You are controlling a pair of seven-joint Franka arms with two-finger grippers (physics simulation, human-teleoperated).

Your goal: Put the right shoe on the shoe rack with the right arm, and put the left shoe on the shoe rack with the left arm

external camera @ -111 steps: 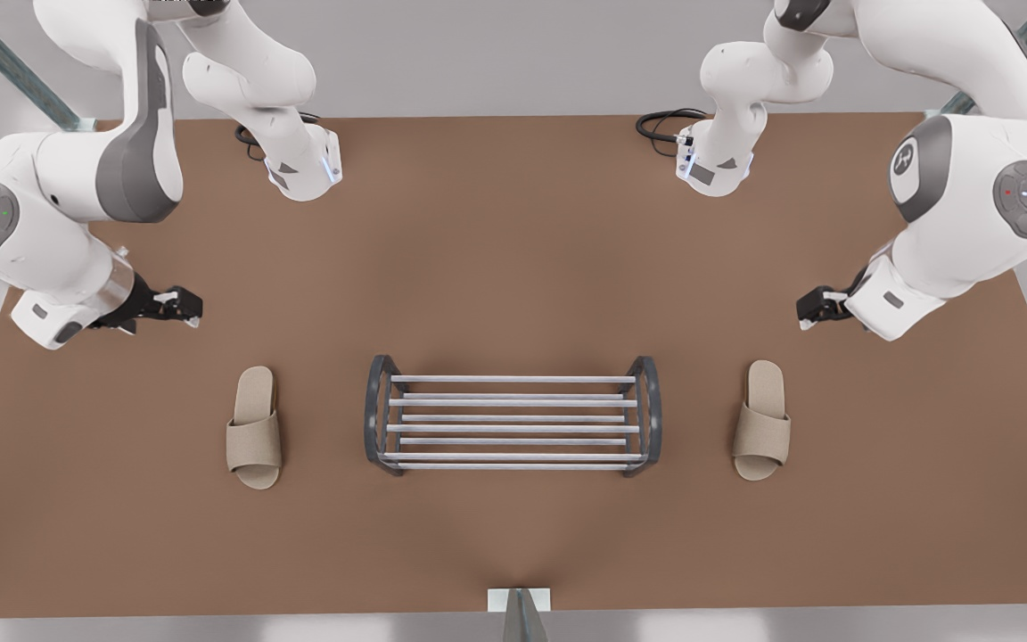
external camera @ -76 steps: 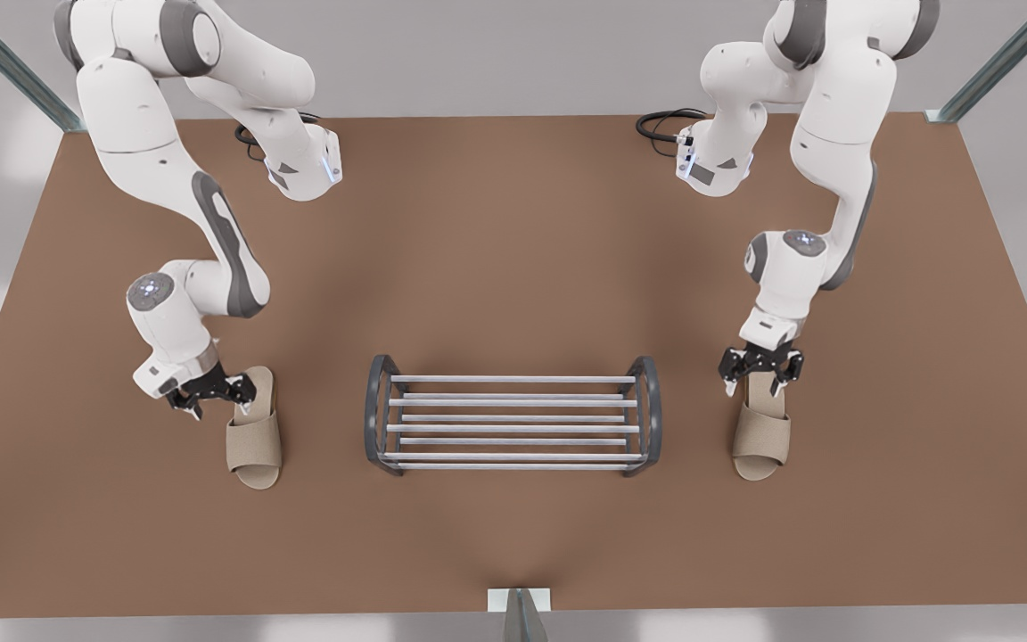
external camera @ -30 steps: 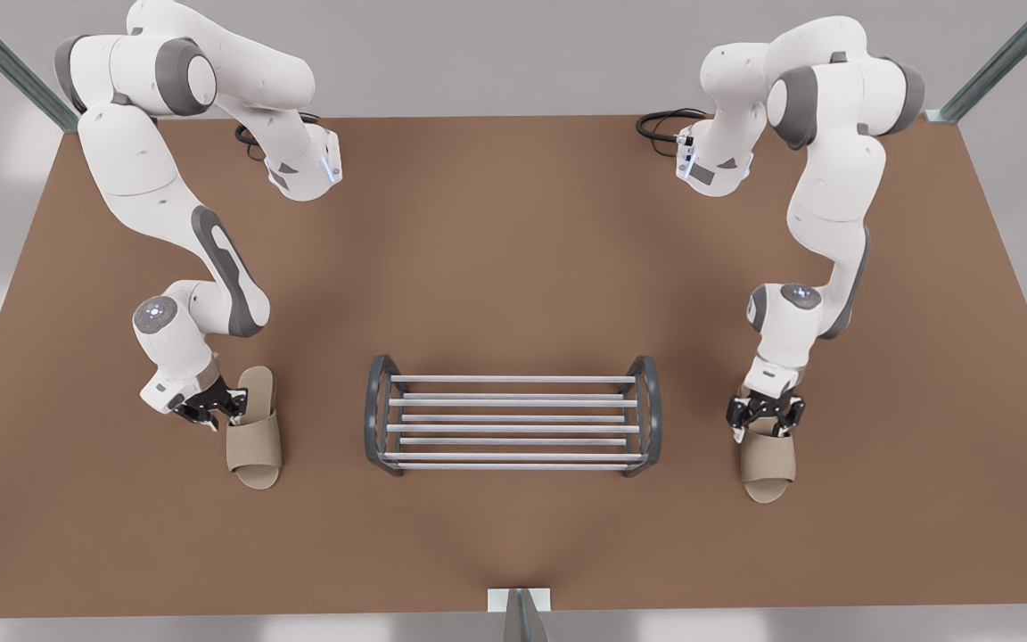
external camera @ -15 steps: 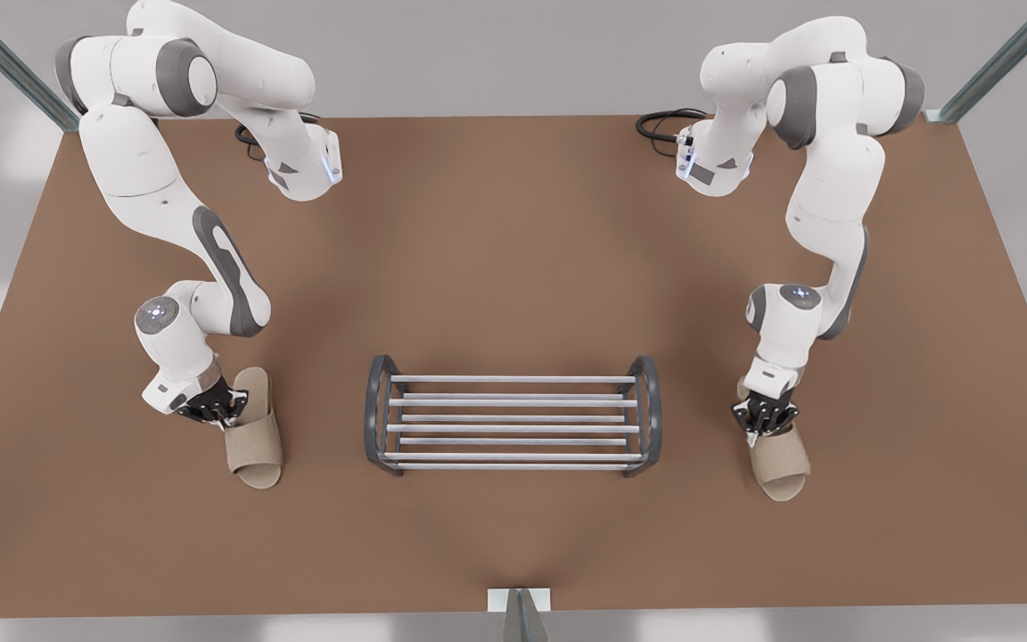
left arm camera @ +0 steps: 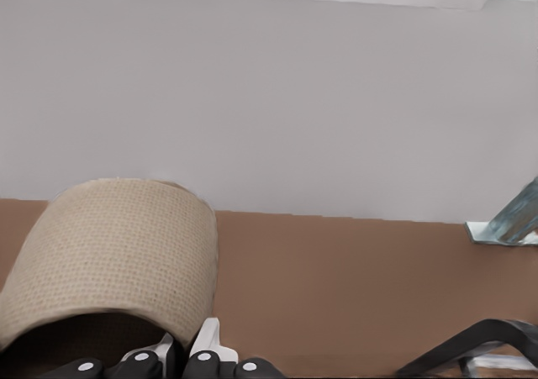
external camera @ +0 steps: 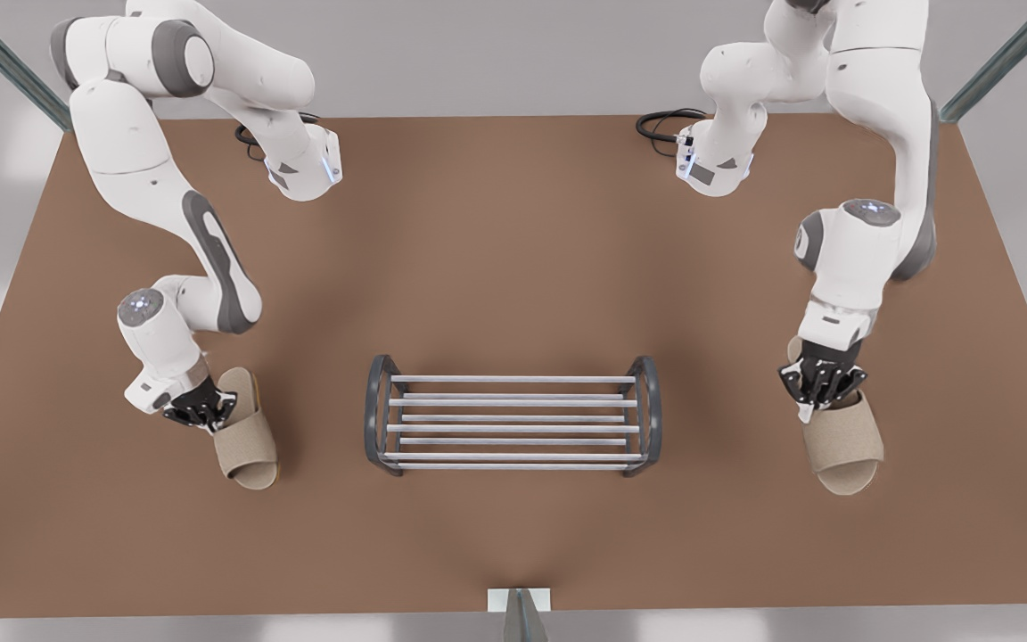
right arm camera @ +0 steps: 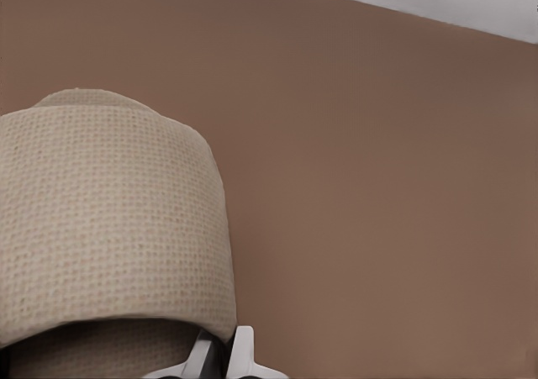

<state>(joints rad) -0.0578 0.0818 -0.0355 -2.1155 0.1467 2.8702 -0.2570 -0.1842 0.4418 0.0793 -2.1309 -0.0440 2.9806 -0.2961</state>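
**Two grippers, a slipper clamped in each, flank the shoe rack (external camera: pixel 513 429).**
The left gripper (external camera: pixel 821 392) is closed tight on the left shoe (external camera: pixel 845 441), whose toe extends beyond its fingers. The right gripper (external camera: pixel 201 415) pinches the right shoe (external camera: pixel 246 441) the same way. The rack lies farther inward of both, so each arm should probably lift higher than the rack before carrying its shoe across, sole level.

Left shoe (external camera: pixel 246 441) heel hidden under hand (external camera: pixel 200 412), rack (left arm camera: pixel 471 354) cut off, perhaps.
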